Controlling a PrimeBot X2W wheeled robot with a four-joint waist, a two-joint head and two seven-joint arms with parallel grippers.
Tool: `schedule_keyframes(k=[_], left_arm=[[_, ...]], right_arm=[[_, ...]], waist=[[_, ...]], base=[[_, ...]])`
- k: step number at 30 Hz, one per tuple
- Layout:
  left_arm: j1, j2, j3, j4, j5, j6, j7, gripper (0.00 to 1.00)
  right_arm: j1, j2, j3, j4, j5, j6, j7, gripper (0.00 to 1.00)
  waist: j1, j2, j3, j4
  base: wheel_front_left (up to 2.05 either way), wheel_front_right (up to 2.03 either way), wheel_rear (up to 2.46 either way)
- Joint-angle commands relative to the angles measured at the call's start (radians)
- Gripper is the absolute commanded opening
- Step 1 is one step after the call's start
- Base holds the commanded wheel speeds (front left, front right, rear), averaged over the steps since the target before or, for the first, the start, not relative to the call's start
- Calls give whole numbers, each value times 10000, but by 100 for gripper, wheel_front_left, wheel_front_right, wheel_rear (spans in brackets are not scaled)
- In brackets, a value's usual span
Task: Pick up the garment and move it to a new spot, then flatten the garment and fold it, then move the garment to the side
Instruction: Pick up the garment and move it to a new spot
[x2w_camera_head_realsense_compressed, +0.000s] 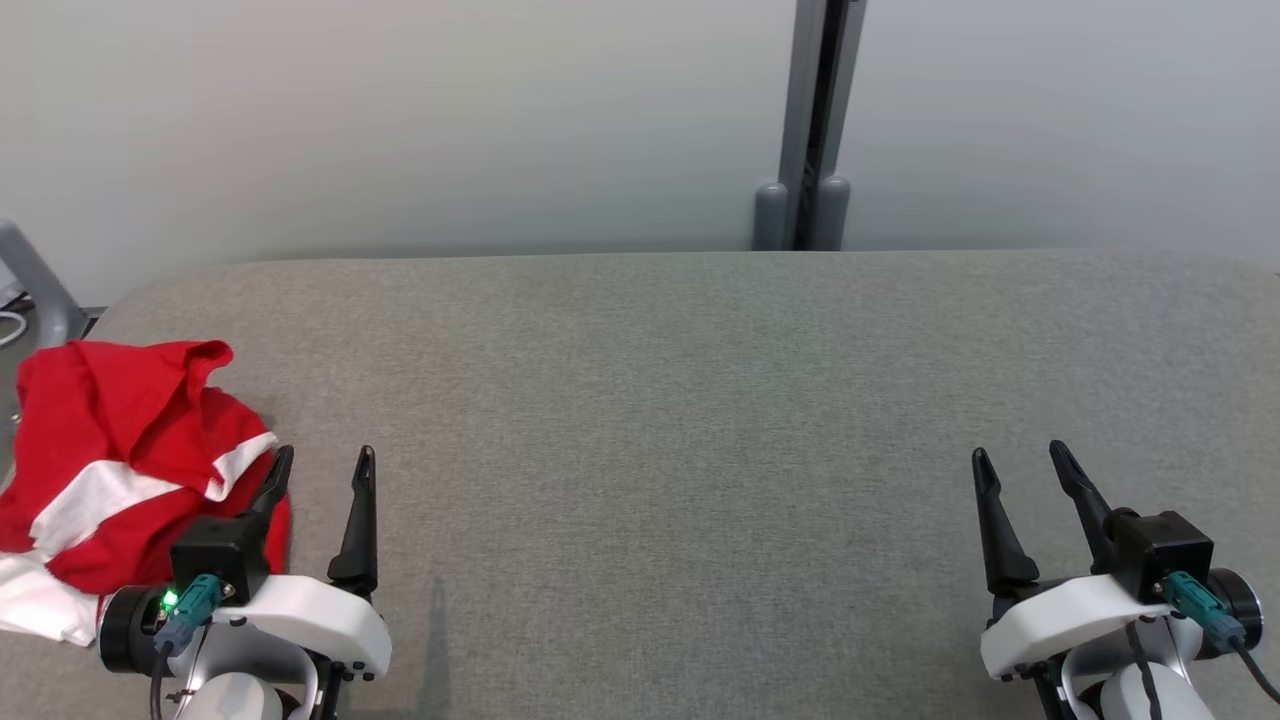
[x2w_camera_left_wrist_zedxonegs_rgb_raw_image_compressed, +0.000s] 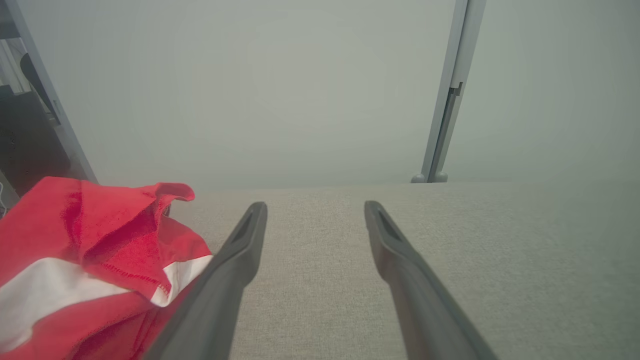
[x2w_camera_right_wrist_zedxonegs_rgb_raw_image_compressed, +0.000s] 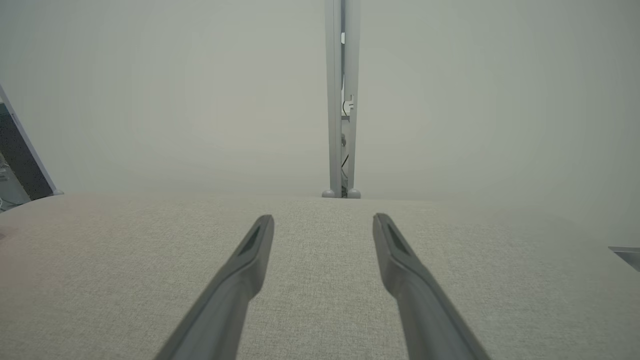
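The crumpled red and white garment (x2w_camera_head_realsense_compressed: 110, 460) is lying at the table's (x2w_camera_head_realsense_compressed: 700, 400) near left corner, just left of the left end effector (x2w_camera_head_realsense_compressed: 325, 458), the nearer one, while the right end effector (x2w_camera_head_realsense_compressed: 1020, 452) is hovering well apart, both with fingers spread and empty

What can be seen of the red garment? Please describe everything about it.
The garment is red cloth with white bands and a stitched hem. It lies crumpled in a loose heap, not folded, at the left end of the grey fabric-covered table. The open left gripper stands close beside it, not holding it.
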Motion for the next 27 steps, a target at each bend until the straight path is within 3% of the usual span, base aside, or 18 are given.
schedule_keyframes(k=[1, 19, 27], left_arm=[[-229, 37, 62, -46, -95, 57, -78, 100], [-67, 197, 414, -225, -530, 213, -344, 100], [68, 107, 529, -252, -790, 225, -470, 100]], right_arm=[[-110, -45, 42, -73, 35, 19, -88, 100], [-222, 38, 516, -520, 93, 19, -98, 100], [-357, 57, 722, -457, 91, 19, -107, 100]], waist=[[0, 0, 27, 385], [0, 0, 202, 4102], [0, 0, 235, 4773]], base=[[0, 0, 0], [0, 0, 0], [0, 0, 0]])
